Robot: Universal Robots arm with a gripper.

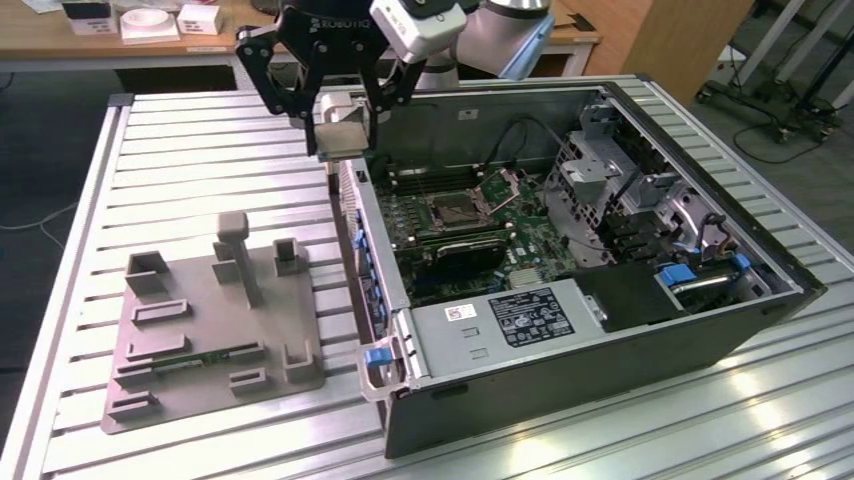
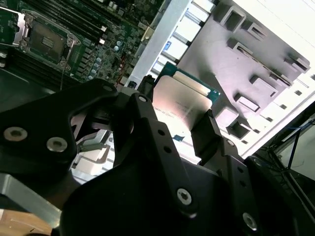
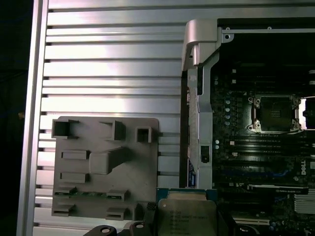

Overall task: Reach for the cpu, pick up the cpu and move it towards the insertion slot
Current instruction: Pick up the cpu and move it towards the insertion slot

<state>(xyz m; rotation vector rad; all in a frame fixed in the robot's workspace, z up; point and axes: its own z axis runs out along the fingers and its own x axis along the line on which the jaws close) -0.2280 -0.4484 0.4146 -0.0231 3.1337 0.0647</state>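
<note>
Inspection finding: the end effector (image 1: pixel 339 122) stands raised above the ribbed metal tabletop (image 1: pixel 200 150), with its black fingers (image 2: pixel 205 133) clamped on opposite edges of the cpu (image 2: pixel 183 104). The cpu is clear of every surface. Its silvery face is turned toward the cameras in both wrist views, and a green border shows along one edge. In the exterior view it hangs over the side wall of the open computer case (image 1: pixel 601 365), at the case corner nearest the tabletop edge farthest from that camera. The insertion slot (image 1: pixel 459 209) lies on the motherboard inside the case, its dark centre exposed and its hinged plate (image 1: pixel 513 184) tilted up beside it. The cpu and the slot are apart. The grey plastic tray (image 1: pixel 214 330) rests on the tabletop just beside the case, toward the edge at the exterior view's left.
</note>
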